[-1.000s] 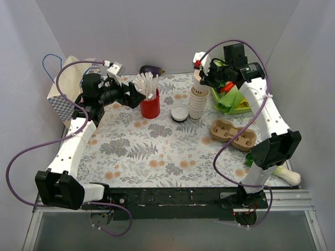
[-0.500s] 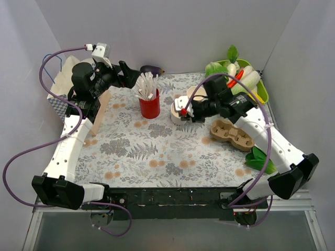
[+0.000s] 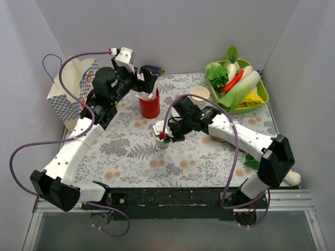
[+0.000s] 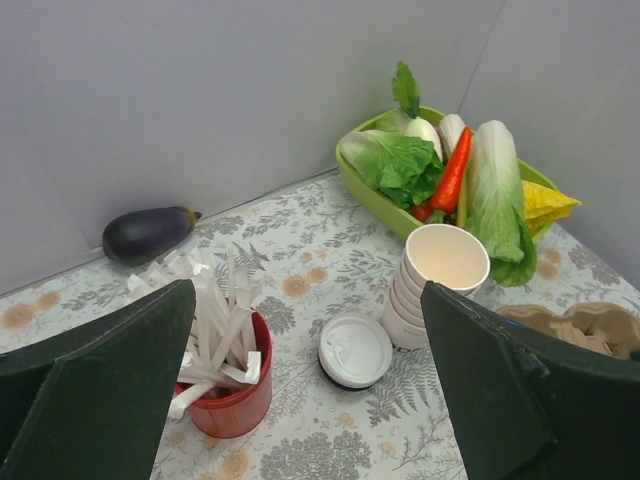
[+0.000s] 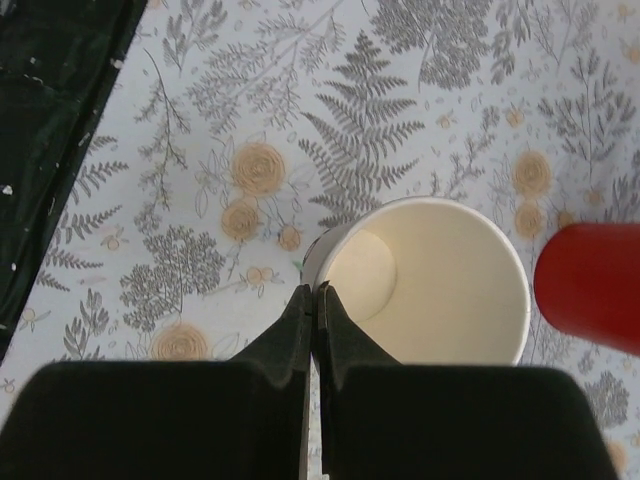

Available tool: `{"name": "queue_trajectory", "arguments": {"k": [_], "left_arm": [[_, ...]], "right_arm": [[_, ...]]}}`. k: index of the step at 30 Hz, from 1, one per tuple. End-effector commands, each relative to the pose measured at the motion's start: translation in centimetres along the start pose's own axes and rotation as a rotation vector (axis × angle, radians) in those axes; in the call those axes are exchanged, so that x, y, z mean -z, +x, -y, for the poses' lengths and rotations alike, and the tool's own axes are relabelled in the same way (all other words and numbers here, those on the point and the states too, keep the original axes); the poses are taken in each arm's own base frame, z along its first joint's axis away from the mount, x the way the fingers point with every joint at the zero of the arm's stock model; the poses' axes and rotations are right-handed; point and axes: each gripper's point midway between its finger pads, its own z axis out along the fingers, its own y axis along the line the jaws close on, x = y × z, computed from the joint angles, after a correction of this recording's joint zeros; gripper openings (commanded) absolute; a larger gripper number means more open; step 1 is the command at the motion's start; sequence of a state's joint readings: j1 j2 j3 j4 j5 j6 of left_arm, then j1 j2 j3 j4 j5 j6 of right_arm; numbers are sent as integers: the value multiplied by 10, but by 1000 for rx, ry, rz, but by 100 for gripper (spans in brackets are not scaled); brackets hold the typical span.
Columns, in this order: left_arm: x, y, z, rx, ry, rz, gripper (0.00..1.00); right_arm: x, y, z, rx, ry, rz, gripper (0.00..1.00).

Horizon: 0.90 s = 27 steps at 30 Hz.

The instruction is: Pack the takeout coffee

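Pinching the rim of a round cream paper cup [image 5: 440, 290], right fingers [image 5: 288, 338] sit closed; left fingers [image 4: 100, 400] gape wide, empty.

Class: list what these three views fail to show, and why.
Top view: the right arm hides the white lid; only the left wrist view shows it.
Right wrist view: the red cup is cut off by the right edge.
Right wrist view: the right gripper covers the near rim of the paper cup.
Left wrist view: the cup carrier is cut off by the edge.
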<state>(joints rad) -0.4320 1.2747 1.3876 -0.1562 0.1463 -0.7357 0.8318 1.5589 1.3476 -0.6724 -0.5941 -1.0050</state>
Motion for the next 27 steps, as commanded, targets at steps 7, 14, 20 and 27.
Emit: {"name": "queue_trajectory", "arguments": {"k": [7,14,20,27], "left_arm": [[26,-56,-52,-24,-316,186,98],[41,-70,-66,-45,-339,209,98],[50,-65,-66,-50,-324,187,98],[45,-64,-57,-27,-275,169,98]], "right_arm": [[-59,-37,-29,83,-107,124,1],[-72,-28,-33,83,-60,97,1],[-74,-17,-41,82,-99,54,3],[-70,-17,-40,97,-122,25,34]]}}
